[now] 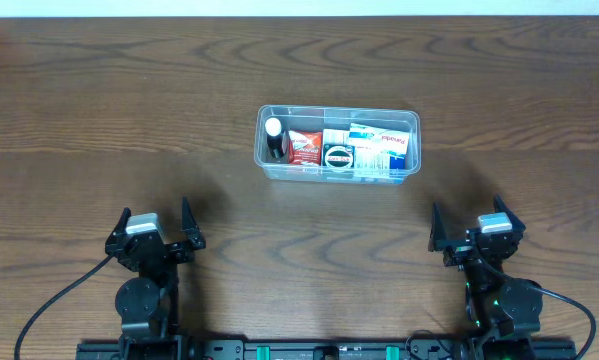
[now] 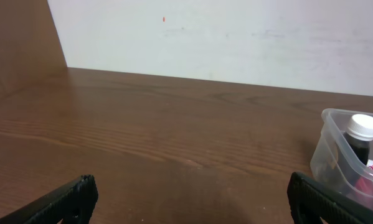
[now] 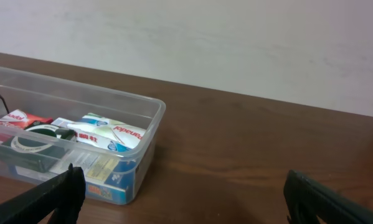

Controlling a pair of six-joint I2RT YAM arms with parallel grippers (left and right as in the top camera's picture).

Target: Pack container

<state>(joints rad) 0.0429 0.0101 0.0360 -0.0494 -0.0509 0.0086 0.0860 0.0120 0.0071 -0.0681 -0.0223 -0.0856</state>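
Note:
The clear plastic container (image 1: 415, 121) stands on the table's middle, toward the back. It holds a dark bottle with a white cap (image 1: 274, 138), a red packet (image 1: 303, 147), a round black tin (image 1: 338, 156) and white and blue boxes (image 1: 382, 147). My left gripper (image 1: 156, 226) is open and empty near the front left, well short of the container. My right gripper (image 1: 471, 226) is open and empty near the front right. The left wrist view shows the container's corner (image 2: 330, 138) and the bottle (image 2: 362, 138). The right wrist view shows the container (image 3: 150, 118) ahead on the left.
The brown wooden table (image 1: 99, 120) runs to a white wall (image 2: 236, 37) at the back. Cables trail from both grippers to the front edge.

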